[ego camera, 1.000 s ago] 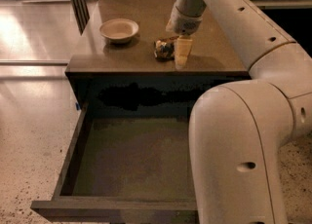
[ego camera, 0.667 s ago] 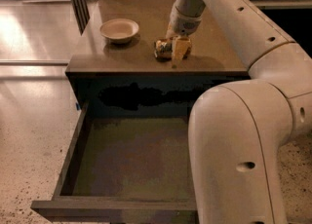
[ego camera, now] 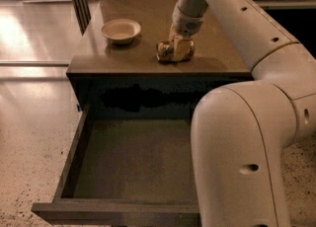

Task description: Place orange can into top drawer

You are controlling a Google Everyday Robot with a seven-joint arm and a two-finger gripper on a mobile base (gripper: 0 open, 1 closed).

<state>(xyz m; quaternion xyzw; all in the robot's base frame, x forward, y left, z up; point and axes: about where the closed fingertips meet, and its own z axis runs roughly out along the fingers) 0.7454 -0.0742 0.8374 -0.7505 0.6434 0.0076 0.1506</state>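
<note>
Since a second ago, my pale two-finger gripper [ego camera: 180, 49] has been closing on the small, mottled orange can [ego camera: 166, 52] and now sits against its right side; whether it has a hold, I cannot tell. The can lies on its side on the flat brown cabinet top [ego camera: 217, 48], near the front edge, right of a pale round bowl [ego camera: 121, 29]. Below, the wide, dark grey-brown top drawer [ego camera: 69, 171] stands pulled open.

The counter [ego camera: 138, 62] looks like smooth, matt brown wood. Right of the pale matt bowl [ego camera: 121, 29] lies the orange can [ego camera: 164, 52], its metal end shiny. The gripper [ego camera: 178, 49], of smooth pale plastic, sits at the can. The top drawer [ego camera: 133, 162] has matt dark panels.
</note>
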